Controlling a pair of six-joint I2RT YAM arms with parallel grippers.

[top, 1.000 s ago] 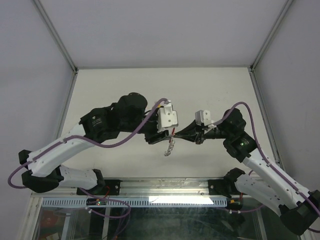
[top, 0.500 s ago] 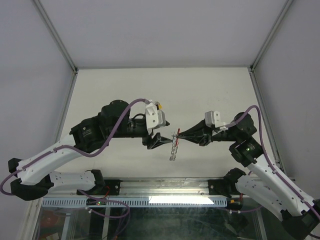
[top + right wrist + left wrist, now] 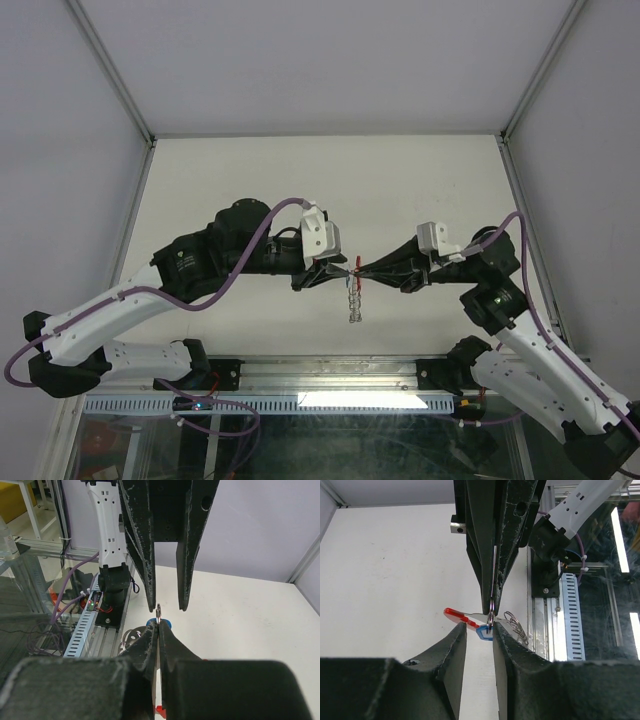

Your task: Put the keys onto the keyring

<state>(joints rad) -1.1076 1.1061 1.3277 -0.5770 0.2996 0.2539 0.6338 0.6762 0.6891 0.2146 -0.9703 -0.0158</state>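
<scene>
My right gripper (image 3: 362,272) hangs above the table, shut on the silvery ring (image 3: 491,618) of the keyring. Its red tab (image 3: 456,615) sticks out to one side and its chain (image 3: 355,302) dangles below. A blue key head (image 3: 484,632) sits right at the ring; whether it is threaded on I cannot tell. My left gripper (image 3: 479,630) faces the right one tip to tip and is open. The ring and the blue head lie just beyond its tips, close to one finger (image 3: 500,635). In the right wrist view the ring (image 3: 158,612) pokes out of the shut right gripper (image 3: 158,630). The yellow key is out of view.
The white table (image 3: 250,180) is framed by metal posts and grey walls. A metal rail (image 3: 320,375) with both arm bases runs along the near edge. Purple cables loop along both arms. Coiled wire rings of the chain (image 3: 516,626) hang beside the left fingers.
The left gripper has swung right and come tip to tip with the right gripper, its jaws first wider, now narrower. The right gripper has shifted slightly with the keyring.
</scene>
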